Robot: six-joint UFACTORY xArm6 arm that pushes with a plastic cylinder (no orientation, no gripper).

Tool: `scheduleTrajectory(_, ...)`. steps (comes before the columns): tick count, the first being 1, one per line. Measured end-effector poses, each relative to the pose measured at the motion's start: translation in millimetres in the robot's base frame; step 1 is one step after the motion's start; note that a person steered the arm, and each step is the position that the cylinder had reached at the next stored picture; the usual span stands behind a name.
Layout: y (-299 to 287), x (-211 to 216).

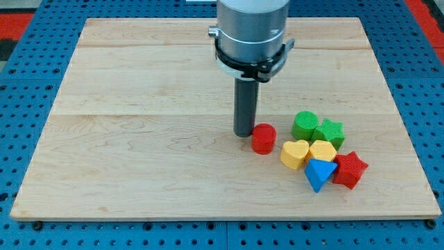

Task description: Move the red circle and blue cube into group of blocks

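Resting on the wooden board (139,160), my tip (243,134) sits right against the red circle (263,139), on that block's upper-left side as the view shows it; the two look to be touching. No claw ends this arm, only the dark rod (245,107) hanging from a grey cylindrical body (250,31), so nothing opens, closes or clamps. Just to the view's right of the red circle lies the group of blocks: a yellow heart (295,154) is the nearest, with a small gap of bare wood between it and the red circle. Above the heart sits a green round block (304,126), with a green star (329,132) pressed against its right side. Beside the heart is a second yellow block (322,151), its shape unclear, and below that a blue triangle (320,173) lies against a red star (349,169) at the cluster's lower right. The yellow heart and the green round block form the side of the cluster that faces the red circle. No blue cube shows in this view; the arm's grey body covers the upper middle of the board. Around the board runs a blue perforated surface (28,125).
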State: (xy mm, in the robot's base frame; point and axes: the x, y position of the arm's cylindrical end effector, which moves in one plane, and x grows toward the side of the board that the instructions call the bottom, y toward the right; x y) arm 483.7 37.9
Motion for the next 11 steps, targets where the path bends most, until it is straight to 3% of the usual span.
scheduleTrajectory(4,22,-199)
scheduleTrajectory(5,-13,-240)
scheduleTrajectory(8,-23,-109)
scheduleTrajectory(10,22,-38)
scheduleTrajectory(11,26,-26)
